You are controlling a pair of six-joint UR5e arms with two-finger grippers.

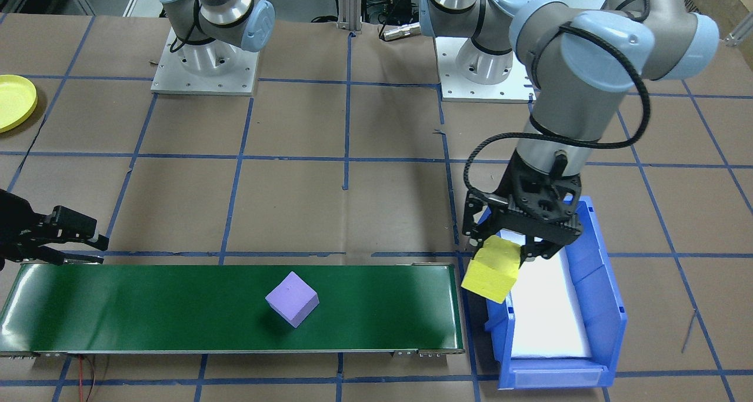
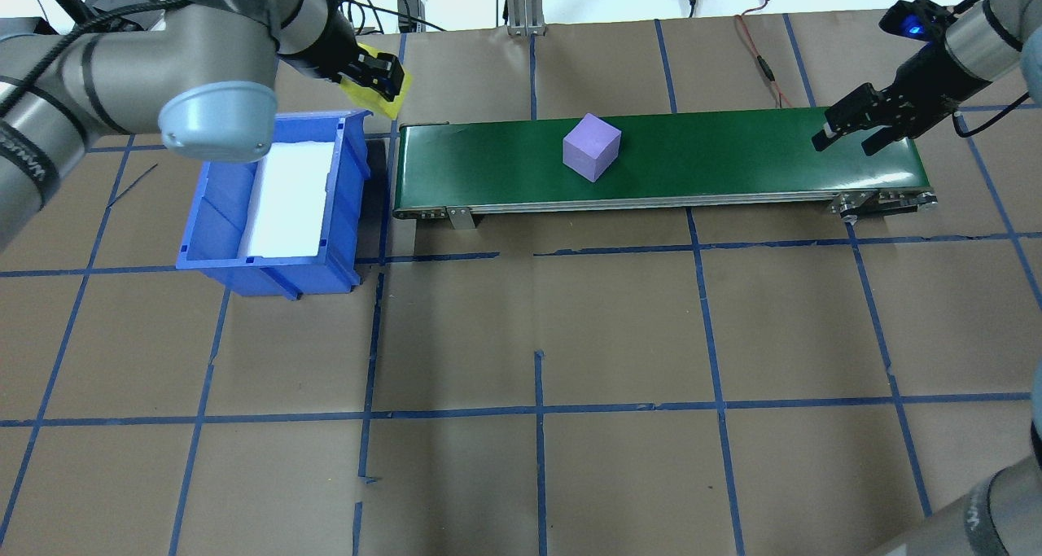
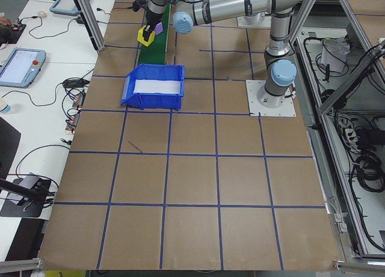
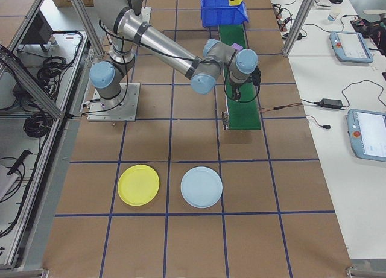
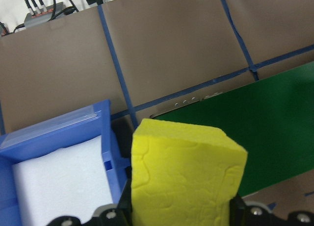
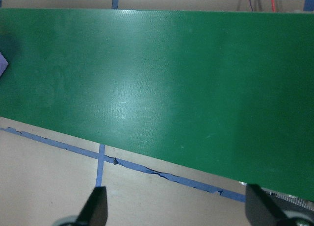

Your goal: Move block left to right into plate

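Note:
My left gripper (image 1: 499, 257) is shut on a yellow foam block (image 1: 493, 272) and holds it in the air over the gap between the blue bin's wall and the end of the green conveyor belt (image 1: 147, 308). The left wrist view shows the yellow block (image 5: 186, 177) clamped between the jaws. A purple block (image 2: 592, 146) lies on the middle of the belt. My right gripper (image 2: 847, 139) hangs open over the belt's opposite end, with nothing between its fingers (image 6: 95, 209). The yellow plate (image 4: 139, 185) lies on the table beyond that end, far from both blocks.
The blue bin (image 2: 212, 214) with a white foam liner stands at the belt's end on my left. A light blue plate (image 4: 201, 187) lies beside the yellow plate. Blue tape lines grid the brown table. Both arm bases stand behind the belt.

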